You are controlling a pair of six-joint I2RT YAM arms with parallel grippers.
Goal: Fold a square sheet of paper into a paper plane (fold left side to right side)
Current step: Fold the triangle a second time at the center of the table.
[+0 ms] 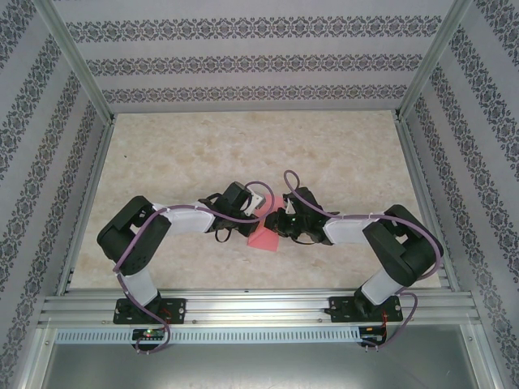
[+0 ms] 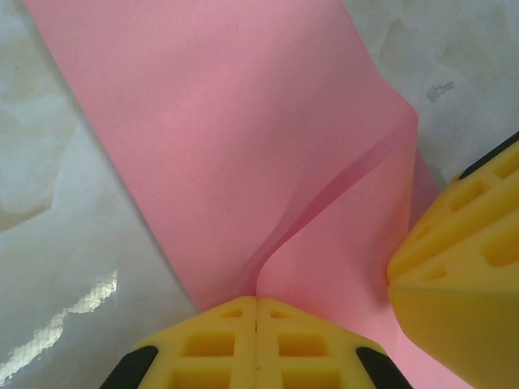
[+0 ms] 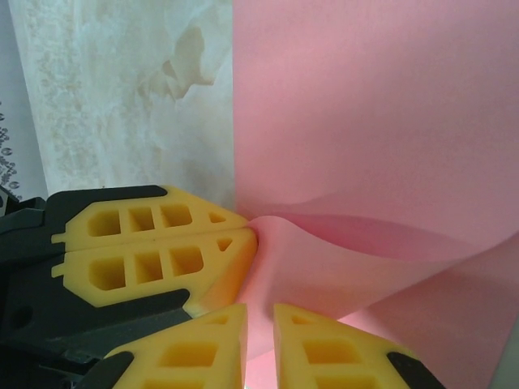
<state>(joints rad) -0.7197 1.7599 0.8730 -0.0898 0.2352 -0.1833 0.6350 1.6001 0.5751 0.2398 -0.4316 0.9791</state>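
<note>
Landmark: the square sheet of paper (image 1: 263,237), salmon-pink; every place below is given relative to it.
Sheet position: it is lying on the marble-patterned table (image 1: 243,154), about midway between the two arm bases, with both grippers meeting over it.
Sheet shape: most of it is lying flat (image 2: 227,130). The part nearest the grippers is bowing up off the table in a soft curl (image 3: 365,243), and no sharp crease is showing there.
Left gripper: it (image 2: 257,306) is sitting at the sheet's edge with its yellow fingers pressed fully together. It is pinching the sheet's lifted edge, and a ridge is rising from the pinch across the sheet.
Left gripper, seen from the right wrist: it (image 3: 253,233) is coming in from the sheet's left edge, with its tips meeting right at the paper's border.
Right gripper: it (image 3: 261,312) is hanging over the curled part of the sheet. Its jaws are standing a narrow gap apart, and pink paper is showing in that gap. Whether the pads are touching the paper cannot be told.
Right gripper finger (image 2: 454,284): it is sitting just beside the left gripper's pinch, on the raised lobe's side.
Overhead check: the left gripper (image 1: 261,214) and right gripper (image 1: 280,225) are crowding the sheet's far half, and the near corner is lying uncovered.
</note>
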